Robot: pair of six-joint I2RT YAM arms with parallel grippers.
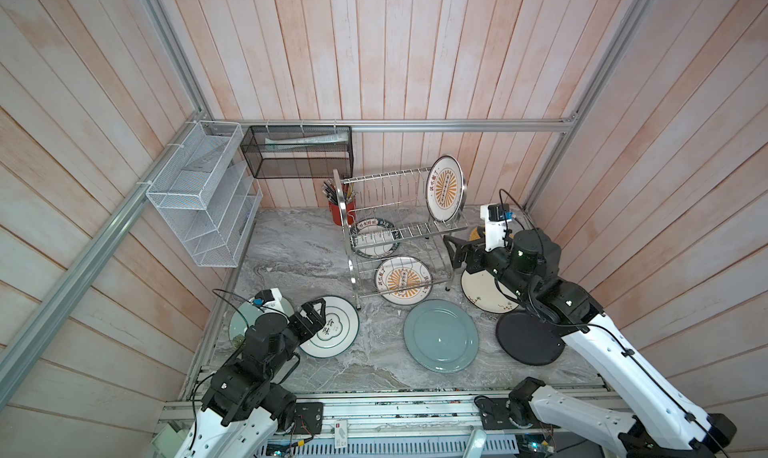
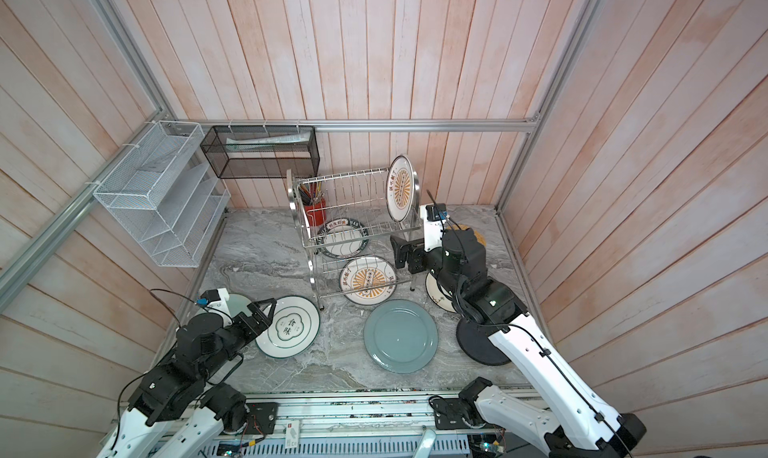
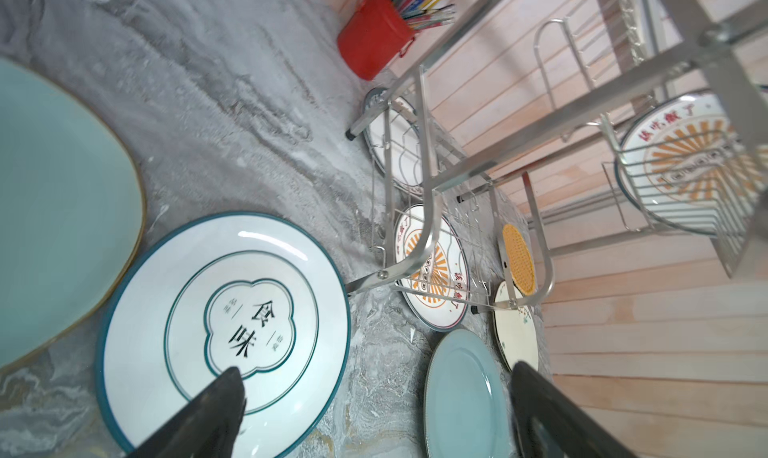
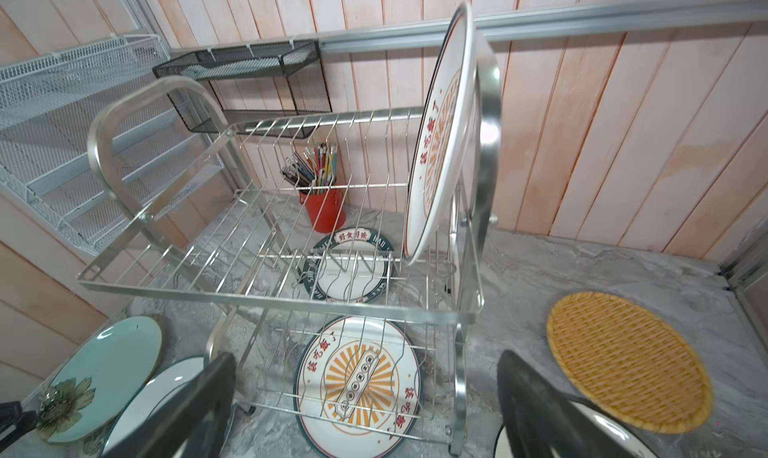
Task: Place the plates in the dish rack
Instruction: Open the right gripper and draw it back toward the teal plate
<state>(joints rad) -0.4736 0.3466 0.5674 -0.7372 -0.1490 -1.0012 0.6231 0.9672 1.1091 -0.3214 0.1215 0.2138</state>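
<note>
**One plate racked, the rest flat on the table; both grippers wide and empty**

The dish rack (image 1: 345, 211) stands toward the back of the grey marble table (image 1: 291, 260). On the walls behind and to the left hang a white mesh organiser (image 1: 203, 198) and a black mesh basket (image 1: 299, 153).

An upright sunburst plate (image 1: 445, 188) sits on edge in the upper tier, at the rack's right end. A second sunburst plate (image 1: 402, 285) lies on the table under the lower tier, so the wires and legs bar it. A dark-rimmed lettered plate (image 1: 376, 238) lies under the rack further back.

In the open front lie the blue-grey plate (image 1: 440, 335) and the black plate (image 1: 528, 339). The right arm covers much of the cream plate (image 1: 482, 290). At the left, the green-rimmed plate (image 1: 336, 331) laps the pale green plate (image 3: 62, 206). The woven disc (image 4: 627, 360) lies behind the right arm.

A red pot of pencils (image 1: 343, 211) stands just behind the rack's left end.

The right gripper (image 1: 453, 252) hangs just beside the rack's right end, jaws spread wide with nothing between them. The left gripper (image 2: 266, 304) hovers over the green-rimmed plate's edge, fully spread and holding nothing.
</note>
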